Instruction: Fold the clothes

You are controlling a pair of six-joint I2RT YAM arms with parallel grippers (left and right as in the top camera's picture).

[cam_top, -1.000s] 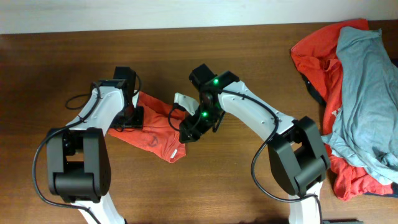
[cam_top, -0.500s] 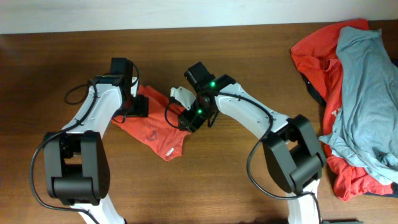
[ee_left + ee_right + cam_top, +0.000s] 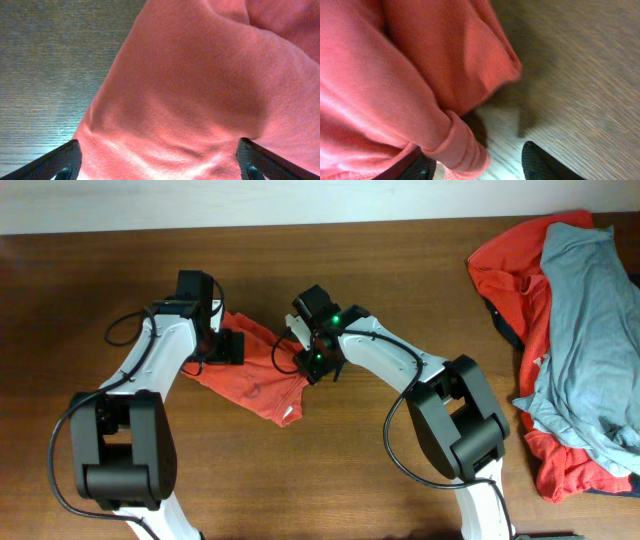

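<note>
A crumpled orange-red T-shirt (image 3: pixel 258 380) lies on the table left of centre, with a small dark mark on it. My left gripper (image 3: pixel 226 348) is at its upper left edge; in the left wrist view its jaws (image 3: pixel 160 167) stand wide apart with the shirt cloth (image 3: pixel 190 90) spread between them. My right gripper (image 3: pixel 311 361) is at the shirt's right edge. Its jaws (image 3: pixel 480 167) are apart, and a rolled hem (image 3: pixel 460 145) rests against the left finger. More orange-red shirts (image 3: pixel 505 265) and a light grey-blue T-shirt (image 3: pixel 585 320) are piled at the far right.
The brown wooden table (image 3: pixel 400 480) shows bare wood between the shirt and the pile. The pile reaches the right edge of the overhead view. A pale wall strip (image 3: pixel 300 200) runs along the table's far edge.
Both grippers moved toward the far side. The shirt bunched up and shifted slightly away from the front edge.
</note>
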